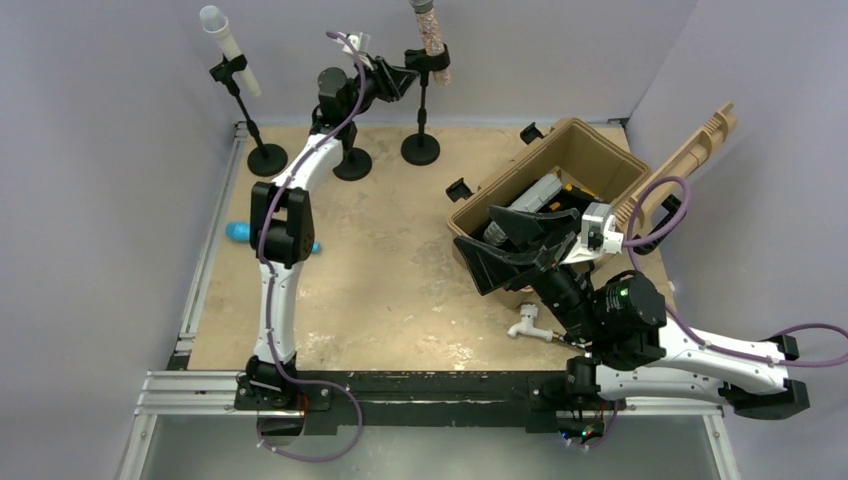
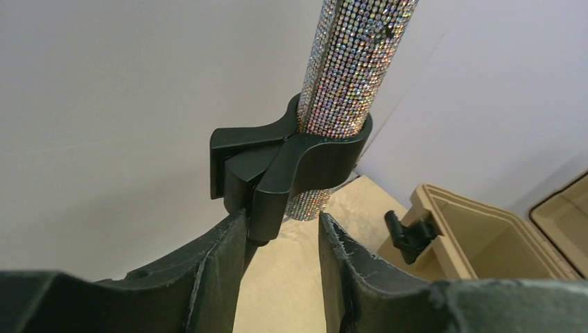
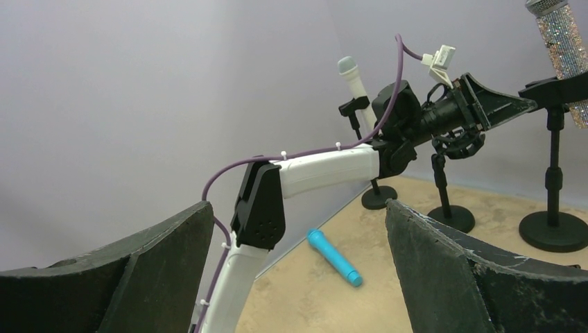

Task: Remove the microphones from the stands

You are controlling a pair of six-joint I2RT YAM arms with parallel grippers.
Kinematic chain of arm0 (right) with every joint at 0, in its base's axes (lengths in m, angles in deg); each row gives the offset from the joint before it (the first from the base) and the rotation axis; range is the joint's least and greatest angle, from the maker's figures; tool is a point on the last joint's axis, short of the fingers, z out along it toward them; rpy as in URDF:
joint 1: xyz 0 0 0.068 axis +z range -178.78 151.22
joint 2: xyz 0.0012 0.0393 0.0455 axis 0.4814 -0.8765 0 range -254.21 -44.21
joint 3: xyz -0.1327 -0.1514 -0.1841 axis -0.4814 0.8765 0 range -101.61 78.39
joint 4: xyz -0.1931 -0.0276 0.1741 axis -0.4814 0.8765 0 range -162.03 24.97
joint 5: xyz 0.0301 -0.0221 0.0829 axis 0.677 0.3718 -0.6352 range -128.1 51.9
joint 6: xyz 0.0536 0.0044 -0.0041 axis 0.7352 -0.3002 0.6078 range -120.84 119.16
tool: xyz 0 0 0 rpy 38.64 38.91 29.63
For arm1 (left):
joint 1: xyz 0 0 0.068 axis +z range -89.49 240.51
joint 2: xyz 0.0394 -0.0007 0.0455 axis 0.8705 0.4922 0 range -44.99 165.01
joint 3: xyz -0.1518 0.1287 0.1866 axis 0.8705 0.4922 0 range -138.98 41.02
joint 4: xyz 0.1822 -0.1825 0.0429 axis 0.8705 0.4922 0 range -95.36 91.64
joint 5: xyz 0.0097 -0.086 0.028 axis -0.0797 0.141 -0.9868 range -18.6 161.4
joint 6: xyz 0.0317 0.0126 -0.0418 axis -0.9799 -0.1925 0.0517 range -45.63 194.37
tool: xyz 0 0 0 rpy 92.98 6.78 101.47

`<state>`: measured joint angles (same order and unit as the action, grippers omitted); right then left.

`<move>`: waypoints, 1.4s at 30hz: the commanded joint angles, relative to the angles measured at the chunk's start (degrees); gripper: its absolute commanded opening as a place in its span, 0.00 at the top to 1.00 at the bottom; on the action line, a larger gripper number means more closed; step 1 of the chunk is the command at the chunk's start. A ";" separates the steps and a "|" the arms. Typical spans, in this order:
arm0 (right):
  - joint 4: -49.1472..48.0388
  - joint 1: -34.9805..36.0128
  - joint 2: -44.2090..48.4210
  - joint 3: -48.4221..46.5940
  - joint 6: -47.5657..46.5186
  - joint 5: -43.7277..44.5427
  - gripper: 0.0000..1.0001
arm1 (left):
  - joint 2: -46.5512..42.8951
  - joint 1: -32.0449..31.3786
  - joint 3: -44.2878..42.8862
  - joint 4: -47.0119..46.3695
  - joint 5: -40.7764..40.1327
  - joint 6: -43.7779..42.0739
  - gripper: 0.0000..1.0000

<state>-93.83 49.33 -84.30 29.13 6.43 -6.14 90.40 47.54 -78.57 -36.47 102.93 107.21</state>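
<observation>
While the rhinestone-covered silver microphone (image 1: 430, 35) is sitting in the black clip (image 1: 428, 62) of the black round-based stand (image 1: 420, 148) at the top centre of the frame, the left jaws are standing partly apart just beneath that clip, gripping nothing. Right of centre, the right jaws are hanging wide open over the open tan plastic case (image 1: 600, 150) on the beige counter (image 1: 400, 280).

no legible text, no labels, brands, numbers or signs readable in any view
</observation>
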 commanded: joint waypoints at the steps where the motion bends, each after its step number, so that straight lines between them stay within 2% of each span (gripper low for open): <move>1: -1.05 0.25 0.36 -1.37 -0.31 0.42 0.08 | -0.09 -0.56 -2.84 1.48 -4.57 -4.29 0.57; 7: -1.03 0.21 0.47 -1.18 -0.41 0.51 0.08 | 0.55 -0.56 -4.54 2.82 -6.12 -4.82 0.54; 10: -1.13 0.25 0.55 -1.04 -0.40 0.63 0.08 | 0.99 -0.56 -5.03 3.15 -6.53 -5.10 0.45; 16: -1.44 0.19 0.41 -1.08 -0.61 0.82 0.08 | 2.23 -0.48 -6.24 1.56 -3.61 -4.82 0.37; 19: -1.57 0.21 0.04 -1.11 -0.80 0.88 0.08 | 3.79 -0.49 -8.32 1.17 0.10 -3.81 0.48; 25: -1.71 0.21 -0.32 -0.94 -0.57 0.88 0.08 | 3.03 -0.56 -7.05 -1.24 1.99 -2.81 0.70; 29: -1.93 0.21 -0.46 -0.89 -0.54 0.99 0.08 | 0.70 -0.56 -4.36 -3.22 1.75 -2.61 0.78; 35: -2.40 0.16 -0.68 -0.52 -0.35 0.65 0.08 | -5.82 -0.78 7.00 -9.15 0.33 -2.38 0.91; 42: -2.53 0.21 -0.66 -0.32 -0.06 0.21 0.08 | -15.56 -1.27 23.24 -16.87 -5.37 -0.63 1.00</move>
<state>-93.90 49.33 -85.07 29.13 6.43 -6.11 82.21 47.23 -61.37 -46.59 99.74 103.82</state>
